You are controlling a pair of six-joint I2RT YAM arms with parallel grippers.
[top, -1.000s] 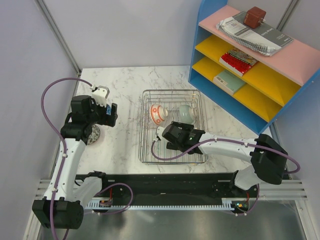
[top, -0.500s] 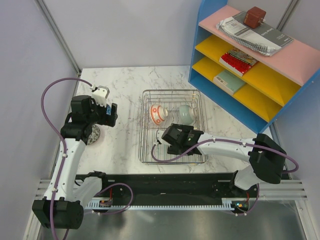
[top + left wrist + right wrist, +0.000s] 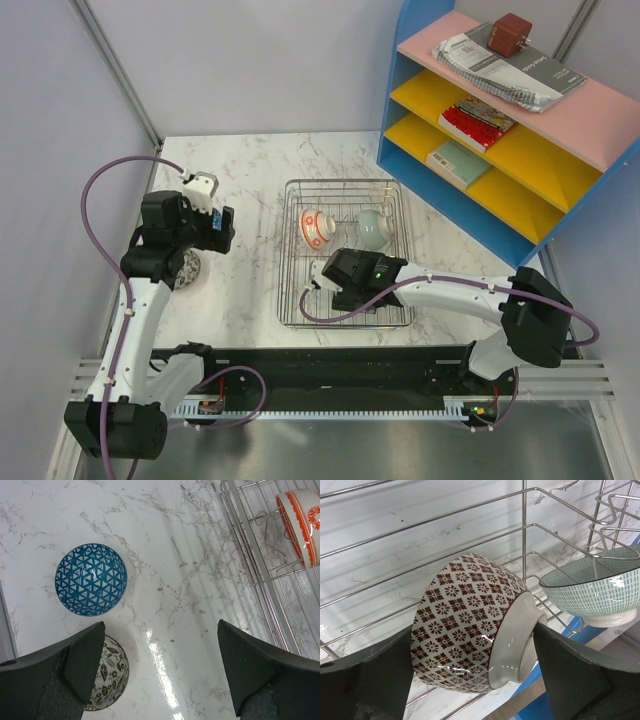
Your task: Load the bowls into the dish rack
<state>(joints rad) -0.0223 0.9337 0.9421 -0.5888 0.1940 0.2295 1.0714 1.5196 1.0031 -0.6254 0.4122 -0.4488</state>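
Silver wire forms the dish rack (image 3: 291, 262); among its upright tines three glazed ceramic bowls lie tilted: the red-orange bowl (image 3: 316, 227), the teal bowl (image 3: 374, 226) and the brown-patterned bowl (image 3: 465, 650). On the marble table (image 3: 200, 555) I see the blue triangle-patterned bowl (image 3: 91, 579) and the leaf-patterned bowl (image 3: 109, 677), both upright. The right gripper (image 3: 473, 630) reaches low into the rack, jaws spread either side of the brown-patterned bowl. The left gripper (image 3: 160, 627) points slantwise above the table, jaws spread and empty.
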